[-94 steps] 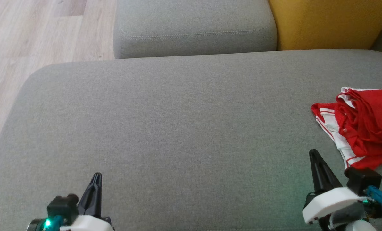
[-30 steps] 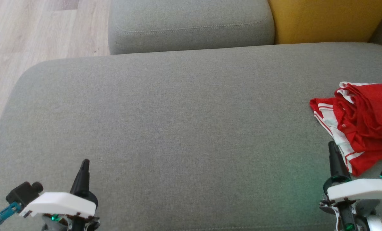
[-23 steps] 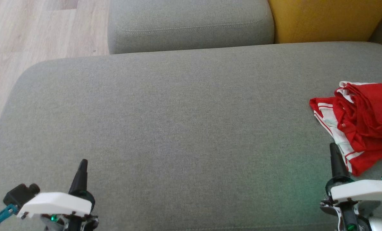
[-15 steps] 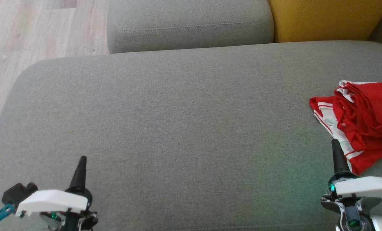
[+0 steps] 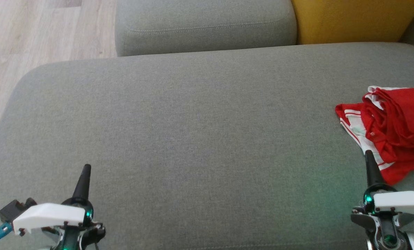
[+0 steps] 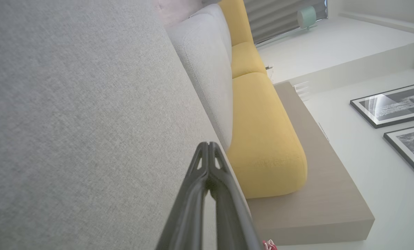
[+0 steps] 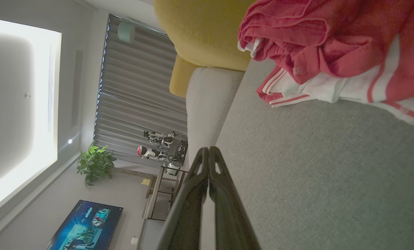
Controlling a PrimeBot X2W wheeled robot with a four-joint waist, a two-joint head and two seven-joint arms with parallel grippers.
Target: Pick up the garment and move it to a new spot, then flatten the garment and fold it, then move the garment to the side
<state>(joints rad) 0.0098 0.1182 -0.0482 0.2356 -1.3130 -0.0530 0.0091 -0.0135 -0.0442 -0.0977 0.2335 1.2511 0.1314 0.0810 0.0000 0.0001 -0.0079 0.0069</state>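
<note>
Garment [image 5: 394,132] lies on the sofa seat [image 5: 193,132], far right. Right claw [image 5: 367,153] near right, tip just beside the garment's near hem. Left claw [image 5: 86,168] near left, well apart from the garment. Behind the seat: left back cushion [image 5: 203,24], right back cushion [image 5: 353,21] beside it. Floor [image 5: 26,34] off left.

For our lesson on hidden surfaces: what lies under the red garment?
The grey sofa cushion lies under the crumpled garment; the patch beneath it and its inner folds are covered.

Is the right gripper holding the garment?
No: the right gripper is shut on nothing, and the garment lies crumpled on the cushion, apart from its tips.
</note>
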